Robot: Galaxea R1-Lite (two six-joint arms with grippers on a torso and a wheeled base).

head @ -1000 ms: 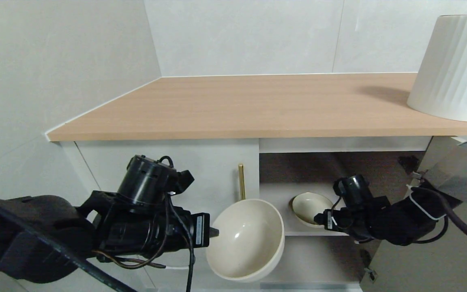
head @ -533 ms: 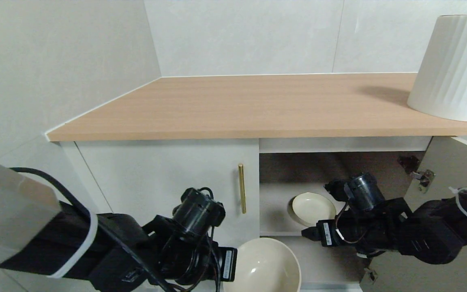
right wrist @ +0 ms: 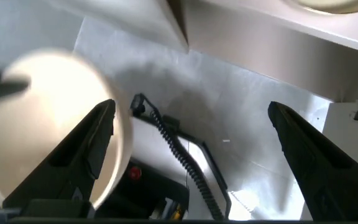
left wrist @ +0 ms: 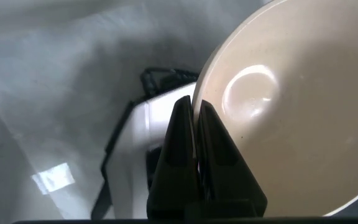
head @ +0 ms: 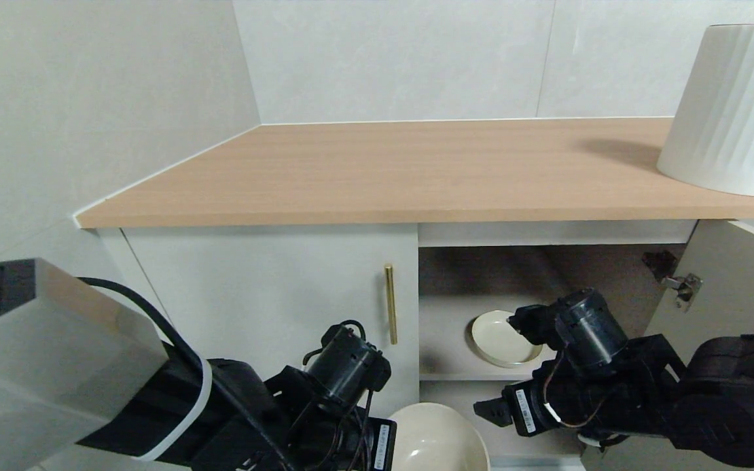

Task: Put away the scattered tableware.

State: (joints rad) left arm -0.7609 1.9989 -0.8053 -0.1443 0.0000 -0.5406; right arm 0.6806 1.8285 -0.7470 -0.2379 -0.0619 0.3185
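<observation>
Left tool (left wrist: 194, 109) clamped on rim of large cream bowl (head: 439, 445). Bowl held tilted, low before open cabinet (head: 272, 288), below shelf (head: 442, 363) front edge. Right tool (right wrist: 191, 106) spread wide, nothing between fingers, near bowl. Small dish (head: 498, 337) rests on shelf near front edge, left of middle. Ribbed white cylinder (head: 730, 111) at surface (head: 416, 170) right end.

Plain cream bowl (left wrist: 291, 106); dish (head: 504, 337) the same cream. My left gripper (left wrist: 196, 112) and right gripper (right wrist: 191, 111) are black. Tan woodgrain countertop (head: 416, 170), brass handle (head: 389, 303), white ribbed cylinder (head: 730, 108).
</observation>
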